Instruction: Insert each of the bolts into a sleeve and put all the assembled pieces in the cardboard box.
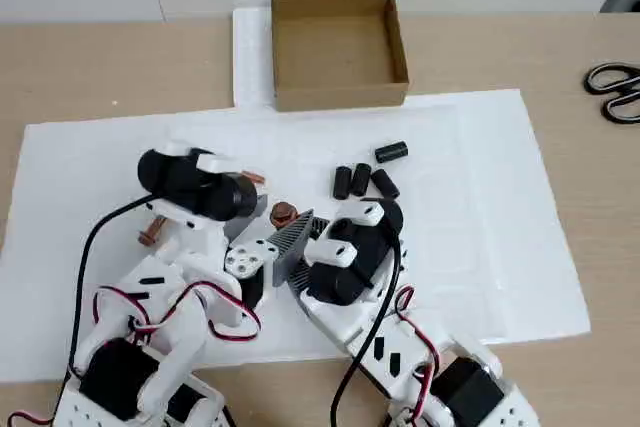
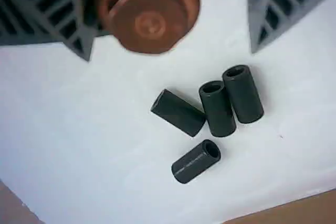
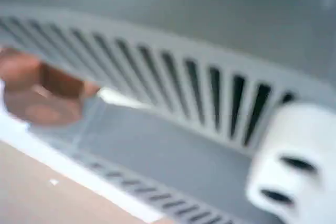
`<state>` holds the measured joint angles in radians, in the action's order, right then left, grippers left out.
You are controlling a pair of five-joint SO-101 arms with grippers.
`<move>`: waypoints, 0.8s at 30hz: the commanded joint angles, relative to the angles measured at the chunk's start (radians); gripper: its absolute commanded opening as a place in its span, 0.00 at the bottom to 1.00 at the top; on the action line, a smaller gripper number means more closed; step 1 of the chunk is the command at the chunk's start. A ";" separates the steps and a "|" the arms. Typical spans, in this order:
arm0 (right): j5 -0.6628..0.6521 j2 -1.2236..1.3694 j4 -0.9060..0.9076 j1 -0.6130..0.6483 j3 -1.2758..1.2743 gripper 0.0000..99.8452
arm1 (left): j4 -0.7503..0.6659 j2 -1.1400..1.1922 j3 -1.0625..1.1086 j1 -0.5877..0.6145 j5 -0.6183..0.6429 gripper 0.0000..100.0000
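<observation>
A copper bolt [image 1: 283, 214] [image 2: 149, 14] is held above the white paper by my right gripper, between the spread grey fingers of my left gripper [image 1: 285, 229] [image 2: 168, 53], which is open. The bolt is closer to one finger [image 2: 47, 9], and its hexagonal head faces the wrist camera. Beyond it lie several black sleeves: three side by side [image 1: 360, 182] [image 2: 218, 108] and one apart [image 1: 391, 152] [image 2: 196, 161]. My right arm's wrist [image 1: 350, 247] hovers just right of the bolt [image 3: 39, 90], close against the left gripper's slatted finger [image 3: 173, 82]. A second bolt [image 1: 150, 232] lies left of the left arm.
The open cardboard box [image 1: 340, 97] stands at the back centre, past the sleeves. Scissors [image 1: 615, 87] lie at the far right on the bare table. Both arms crowd the paper's front middle, with cables trailing to their bases.
</observation>
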<state>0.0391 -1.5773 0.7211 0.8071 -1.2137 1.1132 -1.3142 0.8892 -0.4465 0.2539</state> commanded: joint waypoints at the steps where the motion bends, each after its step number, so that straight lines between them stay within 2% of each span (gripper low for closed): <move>1: -0.006 -0.004 -0.025 -0.010 0.060 0.00 | -0.038 0.008 -0.025 0.011 -0.008 0.18; 14: -0.006 -0.002 -0.022 -0.013 0.041 0.00 | -0.061 0.041 -0.205 0.015 0.071 0.18; 21: -0.005 0.010 -0.031 -0.148 0.028 0.00 | -0.104 0.258 -0.364 0.173 0.137 0.18; 24: -0.002 0.062 -0.033 -0.196 0.057 0.00 | -0.135 0.347 -0.407 0.189 0.167 0.18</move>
<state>0.0391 -1.5497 0.7196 0.6536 -1.2137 1.0196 -1.0395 0.5485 -0.2746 0.3997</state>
